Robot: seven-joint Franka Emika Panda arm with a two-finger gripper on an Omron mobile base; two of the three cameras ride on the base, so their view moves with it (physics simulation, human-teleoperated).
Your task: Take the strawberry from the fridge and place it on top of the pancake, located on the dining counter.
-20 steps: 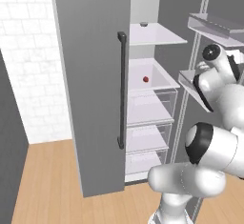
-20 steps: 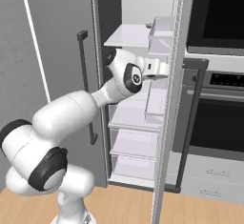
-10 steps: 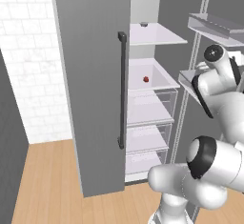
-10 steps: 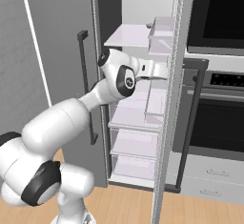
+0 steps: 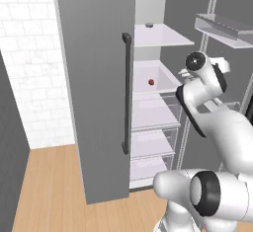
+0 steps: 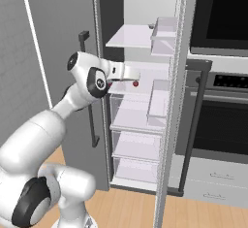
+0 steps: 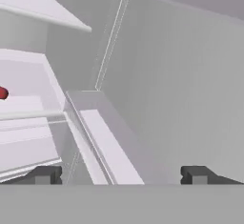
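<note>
my fingers (image 7: pixel 121 174) stand wide apart with nothing between them, the two dark tips low in the hand view, one at each side. ahead of them i see the inner wall of the fridge (image 5: pixel 94 78) and a white door bin running away from me at a slant. the strawberry (image 7: pixel 3 93) sits far off to the left edge of that view, well apart from either tip, resting on a white shelf.

from the right base view my hand (image 6: pixel 123 72) reaches in at the level of that same shelf, and the strawberry (image 6: pixel 135 83) lies just beyond and slightly below it, near but not touching. from the left base view the strawberry (image 5: pixel 151 82) is a small red dot on the second white shelf (image 5: pixel 155 75), toward its front, with clear drawers stacked beneath and another shelf above that carries a small dark thing i cannot make out.

the fridge's left door stands shut with its long dark bar handle (image 5: pixel 126 93) facing me; the black-glass wall oven (image 6: pixel 220 110) stands to the right of the fridge.
</note>
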